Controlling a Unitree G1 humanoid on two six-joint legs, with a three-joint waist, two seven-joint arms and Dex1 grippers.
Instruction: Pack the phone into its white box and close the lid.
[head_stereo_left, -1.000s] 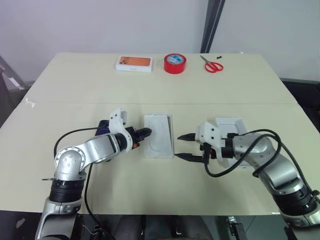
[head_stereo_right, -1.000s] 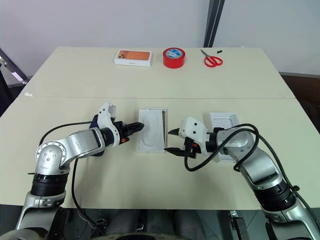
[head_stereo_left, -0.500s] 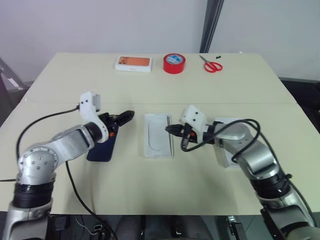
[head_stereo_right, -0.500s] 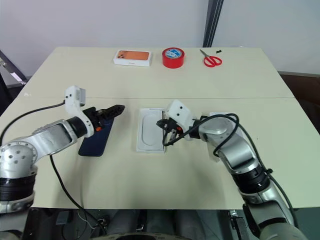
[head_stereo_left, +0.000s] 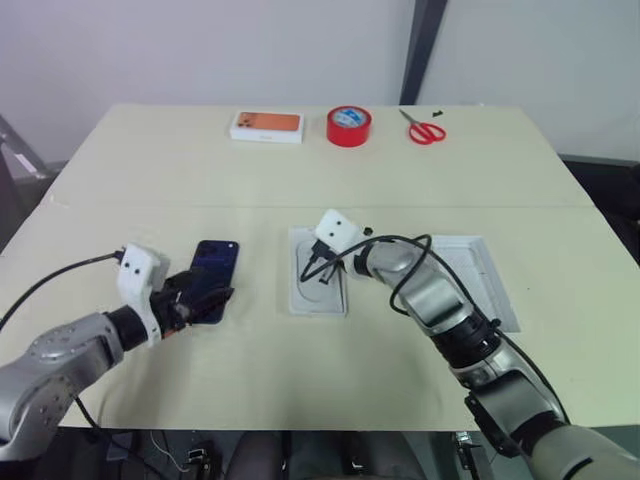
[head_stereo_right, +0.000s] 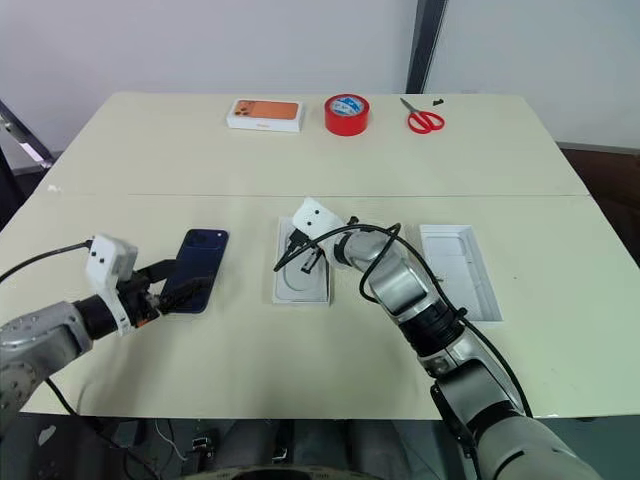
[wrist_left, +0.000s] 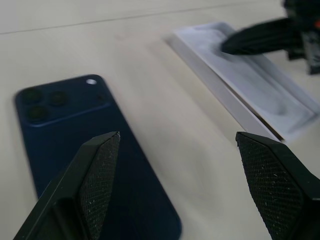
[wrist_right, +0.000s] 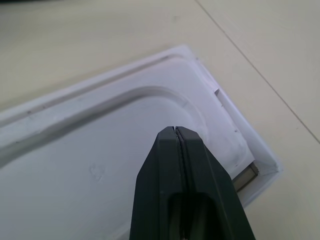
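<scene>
**Right gripper pressed shut over the white insert; left gripper spread wide at the phone**

The right gripper (wrist_right: 176, 131) has its two black fingers pressed flat together, with nothing between them. Its tip hangs over the white insert (head_stereo_left: 318, 270), a shallow moulded tray with a rounded oval recess and a matte, slightly grainy surface. Whether the tip touches the insert cannot be told.

The left gripper (wrist_left: 175, 145) has its jaws spread wide and holds nothing. Its textured black fingers (wrist_left: 100, 170) frame the near end of the phone (head_stereo_left: 213, 271), which lies flat on the table just ahead of them, back up. The phone is slim, dark navy and glossy, with a camera cluster at its far corner. The insert lies beyond the phone, to the right of these jaws.

On the far side of the right arm from the insert lies a white box part (head_stereo_left: 472, 278), an open rectangular tray with low walls; which part it is cannot be told. The table (head_stereo_left: 300, 370) is smooth and pale cream.

Well beyond both grippers, along the far edge, sit an orange-topped white box (head_stereo_left: 266, 126), a red tape roll (head_stereo_left: 349, 126) and red-handled scissors (head_stereo_left: 425, 129). A black cable (head_stereo_left: 395, 270) loops along the right arm.
</scene>
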